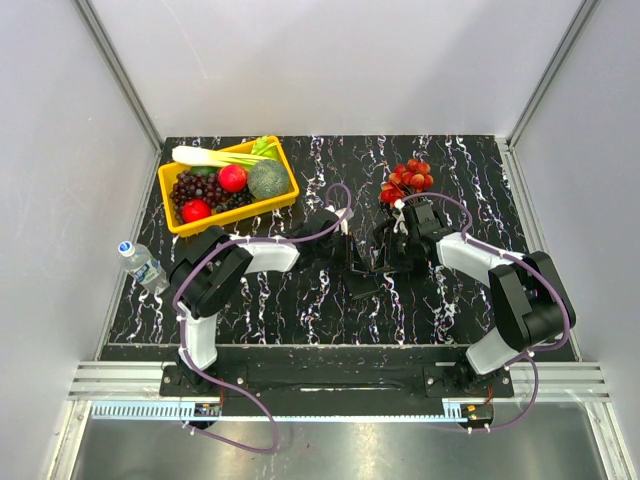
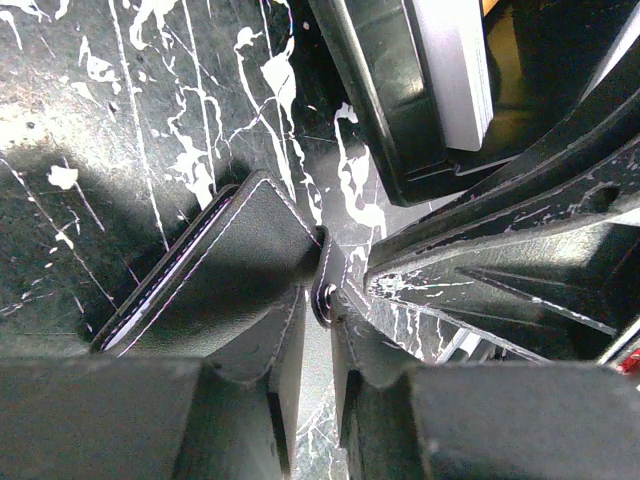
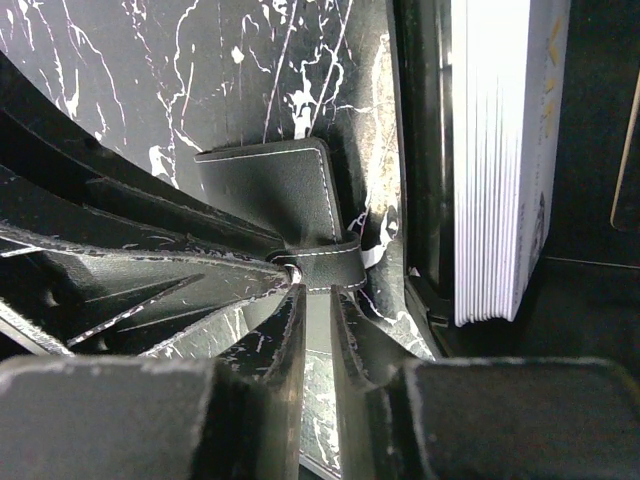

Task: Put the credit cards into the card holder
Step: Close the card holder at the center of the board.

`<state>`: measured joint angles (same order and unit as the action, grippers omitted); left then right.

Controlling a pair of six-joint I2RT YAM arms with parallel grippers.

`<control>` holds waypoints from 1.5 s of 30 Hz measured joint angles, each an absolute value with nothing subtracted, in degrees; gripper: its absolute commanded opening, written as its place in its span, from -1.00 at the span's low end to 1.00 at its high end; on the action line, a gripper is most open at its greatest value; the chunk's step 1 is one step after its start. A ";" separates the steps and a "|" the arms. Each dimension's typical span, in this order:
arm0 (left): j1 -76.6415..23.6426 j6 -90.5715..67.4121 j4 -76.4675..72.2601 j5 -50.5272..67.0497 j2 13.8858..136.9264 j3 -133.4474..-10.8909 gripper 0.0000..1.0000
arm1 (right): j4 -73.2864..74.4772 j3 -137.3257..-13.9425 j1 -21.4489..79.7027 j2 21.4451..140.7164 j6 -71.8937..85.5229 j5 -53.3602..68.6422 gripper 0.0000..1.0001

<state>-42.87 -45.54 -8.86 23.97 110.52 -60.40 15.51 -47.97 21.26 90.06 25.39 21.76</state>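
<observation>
The card holder (image 2: 225,270) is a black stitched wallet lying on the marble table, with its snap strap (image 2: 325,292) sticking out. It also shows in the right wrist view (image 3: 275,190) and, small, in the top view (image 1: 366,280). My left gripper (image 2: 315,330) and right gripper (image 3: 320,300) meet tip to tip at the strap (image 3: 335,265) from opposite sides. Each has its jaws closed to a narrow slit on the strap. The credit cards (image 3: 500,160) stand as a pale stack in a black tray (image 2: 390,110) just beyond the wallet.
A yellow bin (image 1: 283,196) of vegetables and fruit sits at the back left. A bunch of red fruit (image 1: 408,178) lies behind the right gripper (image 1: 380,258). A water bottle (image 1: 143,265) stands at the table's left edge.
</observation>
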 measured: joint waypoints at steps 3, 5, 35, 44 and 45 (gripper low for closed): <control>-42.87 -45.54 -8.84 23.79 110.54 -60.45 -0.67 | 15.14 -47.97 21.26 90.06 25.36 22.04 -0.58; -42.92 -45.56 -8.67 23.70 110.54 -60.47 -0.67 | 14.98 -47.97 21.26 90.06 25.39 22.09 -0.58; -43.68 -45.06 -5.76 21.80 110.52 -61.17 -0.81 | 14.74 -47.97 21.26 91.59 25.39 25.08 -0.66; -43.66 -44.58 -3.99 20.88 110.52 -62.50 -0.90 | 14.59 -47.97 21.26 91.81 25.39 25.43 -0.67; -43.68 -44.40 -3.20 20.80 110.52 -63.02 -0.92 | 14.61 -47.97 21.26 91.81 25.39 25.65 -0.68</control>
<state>-43.68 -44.40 -3.20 20.80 110.52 -63.02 14.61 -47.97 21.26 91.81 25.39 25.65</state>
